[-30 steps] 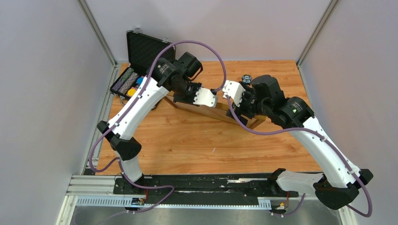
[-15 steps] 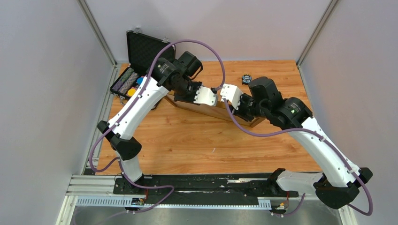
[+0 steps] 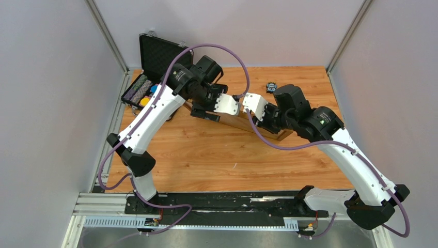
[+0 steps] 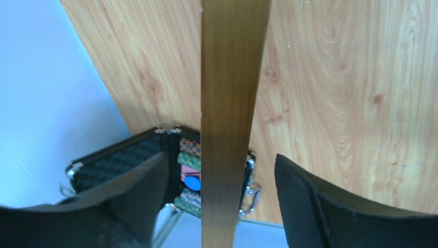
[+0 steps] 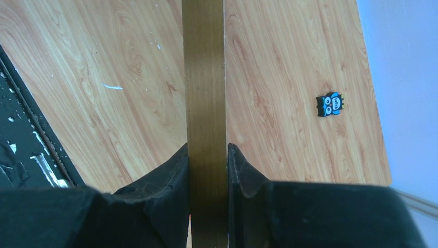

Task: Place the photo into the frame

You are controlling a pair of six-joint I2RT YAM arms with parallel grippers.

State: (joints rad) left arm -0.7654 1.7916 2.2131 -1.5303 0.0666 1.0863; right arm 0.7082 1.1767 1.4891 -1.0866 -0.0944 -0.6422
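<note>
Surface: the table (image 3: 217, 160) is light wood-grain board, enclosed by plain grey walls (image 3: 46, 103) on the left, far and right sides, with metal posts in the two far corners. A black base rail (image 3: 227, 205) runs along the near edge.

Task item: the frame (image 3: 238, 124) stands on edge across the far middle of the table. It slants from far-left to nearer-right between the two arms. Both wrist views show it as a thin light-brown strip running straight up the centre. Whether its lower edge rests on the wood cannot be told from above.

Left jaws: apart, one on each side of the frame's edge, with a gap visible on both sides.
Right jaws: clamped on the frame, both pads pressed flat to its faces.

Edges: a black foam-lined case (image 3: 155, 54) sits open in the far-left corner, lid upright, holding coloured chips (image 3: 140, 92), just beside the frame's left end. A small blue owl figure (image 5: 330, 105) lies near the far-right edge, apart from the frame.

Open room: bare wood spans the near half, from frame to base rail.
</note>
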